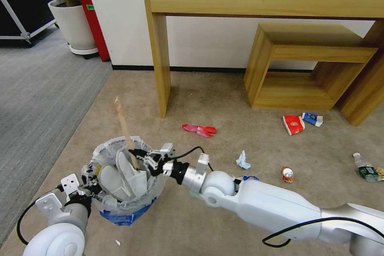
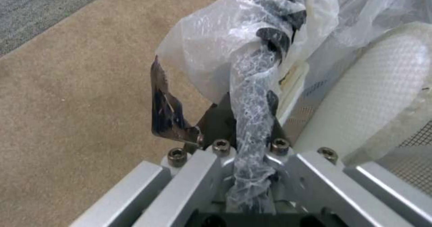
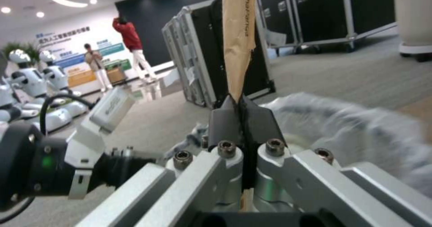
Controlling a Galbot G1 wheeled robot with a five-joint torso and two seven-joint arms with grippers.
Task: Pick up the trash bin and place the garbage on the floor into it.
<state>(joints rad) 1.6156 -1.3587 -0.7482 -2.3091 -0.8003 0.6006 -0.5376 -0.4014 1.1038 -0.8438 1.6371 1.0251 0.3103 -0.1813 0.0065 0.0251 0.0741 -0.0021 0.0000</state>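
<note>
My left gripper is shut on the left rim of the trash bin, holding it just above the floor. In the left wrist view the fingers pinch the crinkly bag liner at the rim. Two white slippers stand inside the bin. My right gripper is over the bin's mouth, shut on a wooden stick that points up; its paper sleeve rises from the shut fingers. Garbage on the carpet: red wrapper, tissue, can, red cup, carton, clear bottle.
A tall wooden table stands against the wall with a low wooden shelf under it. A white plant pot and a red box sit at the back left. Grey ribbed carpet borders the left.
</note>
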